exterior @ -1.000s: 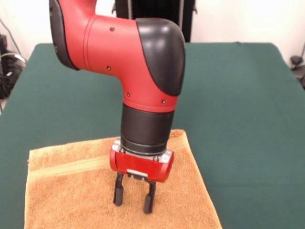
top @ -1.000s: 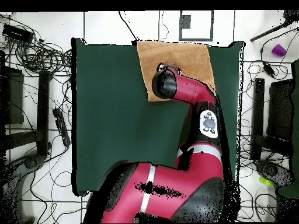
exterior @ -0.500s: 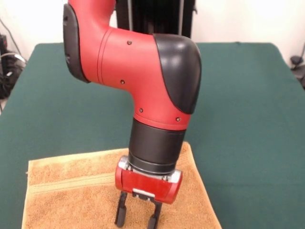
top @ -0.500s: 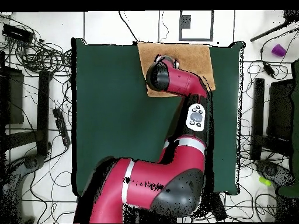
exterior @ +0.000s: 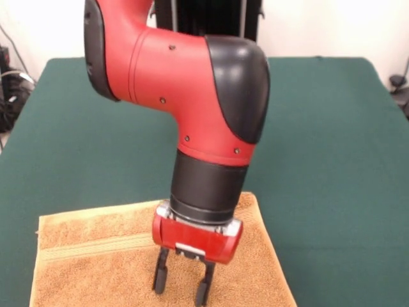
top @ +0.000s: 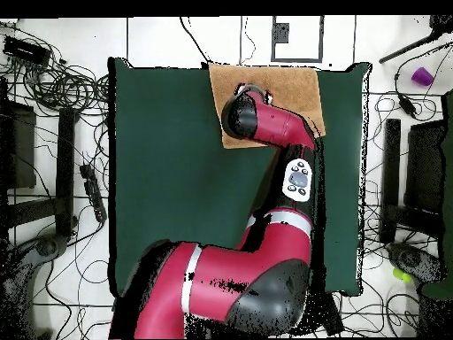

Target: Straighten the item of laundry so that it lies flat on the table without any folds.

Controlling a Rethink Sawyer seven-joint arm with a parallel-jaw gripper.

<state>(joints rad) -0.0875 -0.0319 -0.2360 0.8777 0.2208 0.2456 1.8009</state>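
On the green table (exterior: 332, 128), the towel (exterior: 89, 262) lies nearly flat at the front edge as the pincer (exterior: 181, 290), fingers apart, rests on it, seemingly checking for folds before lifting clear.

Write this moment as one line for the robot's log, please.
end effector: open, on towel | towel: spread flat, no folds visible | table: towel at camera-side edge

White tiled floor (top: 159, 35) with tangled black cables (top: 55, 84) around, pale wall (exterior: 319, 25) behind
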